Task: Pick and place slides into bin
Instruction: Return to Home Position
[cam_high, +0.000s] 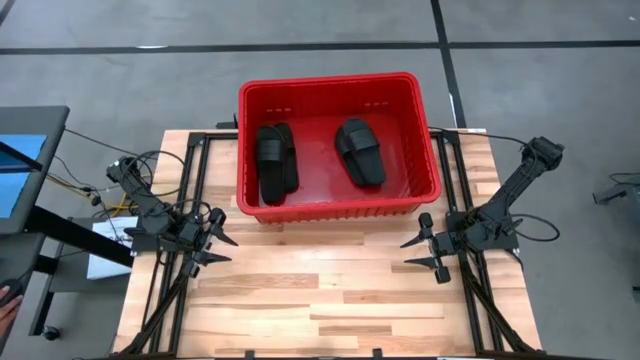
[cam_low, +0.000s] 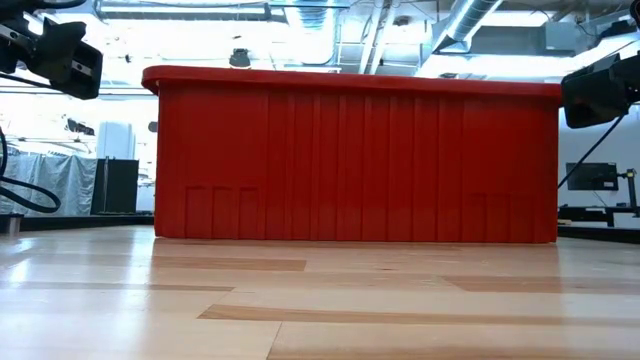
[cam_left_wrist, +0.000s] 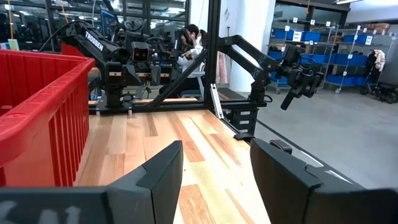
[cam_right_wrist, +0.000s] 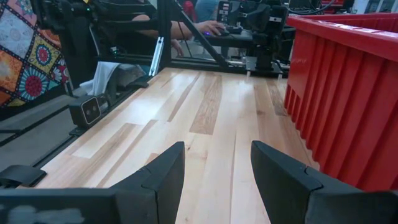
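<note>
Matte black slide sandals (cam_high: 277, 160) lay in the red plastic bin (cam_high: 330, 80); left gripper (cam_high: 228, 250) and right gripper (cam_high: 408, 253) stood part open and empty nearby — a careless retreat might have clipped its wall.

The left arm (cam_high: 150, 210) is reaching in from the left side, folded low, with the left pincer (cam_high: 228, 250) pointing right and its fingers spread apart. The right arm (cam_high: 510, 190) is mirroring it from the right side, with the right pincer (cam_high: 406, 253) pointing left, fingers likewise spread. The two are facing each other, well apart.
</note>
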